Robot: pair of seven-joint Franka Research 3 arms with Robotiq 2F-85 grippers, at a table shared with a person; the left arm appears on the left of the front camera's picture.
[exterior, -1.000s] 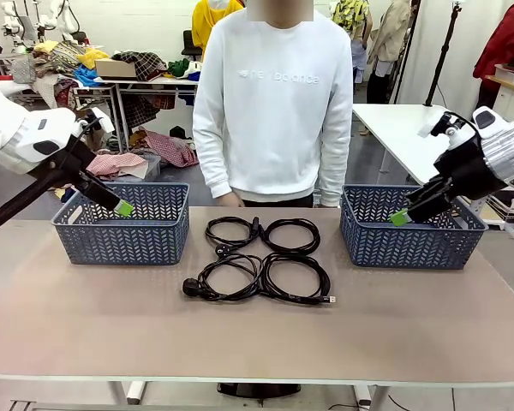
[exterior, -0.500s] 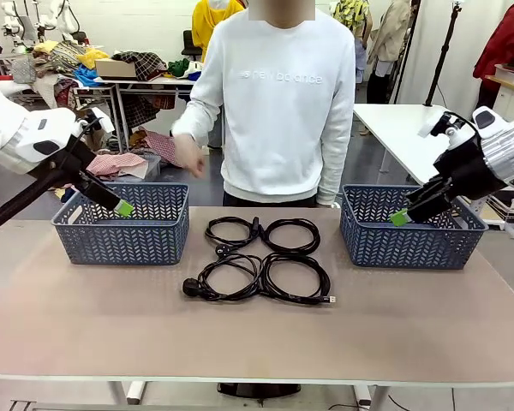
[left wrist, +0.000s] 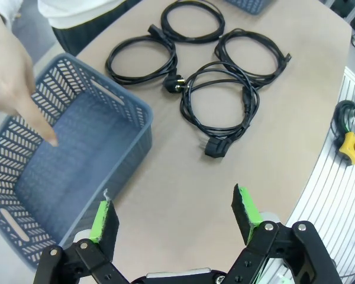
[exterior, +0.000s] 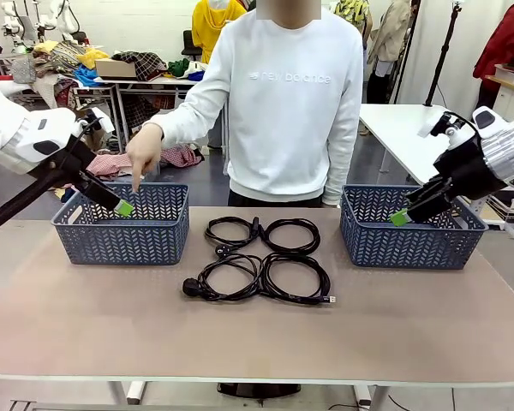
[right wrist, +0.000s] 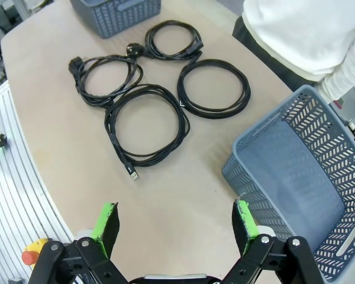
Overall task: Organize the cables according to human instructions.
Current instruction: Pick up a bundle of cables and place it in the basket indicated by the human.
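Several cables lie coiled in a square group at the table's middle, a plug [exterior: 189,287] sticking out at the near left. In the left wrist view the nearest coil ends in a plug [left wrist: 216,148]; in the right wrist view the nearest coil [right wrist: 183,127] lies ahead. My left gripper [exterior: 124,208] hangs open over the left blue basket [exterior: 120,244], its fingers [left wrist: 104,216] bare. Over the right blue basket [exterior: 411,244] my right gripper [exterior: 400,217] also stands open and holds nothing. The person's hand [exterior: 141,154] points a finger [left wrist: 44,133] down into the left basket [left wrist: 136,112].
The person stands at the far edge behind the cables. Bare tabletop [exterior: 257,342] stretches between the cables and the near edge. The right basket [right wrist: 266,121] is empty inside. A yellow emergency-stop box [left wrist: 349,142] sits off the table's end.
The person's hand has lifted from the far table edge and swung left, and now points down into the left basket. Neither arm has moved and the cables lie as before.
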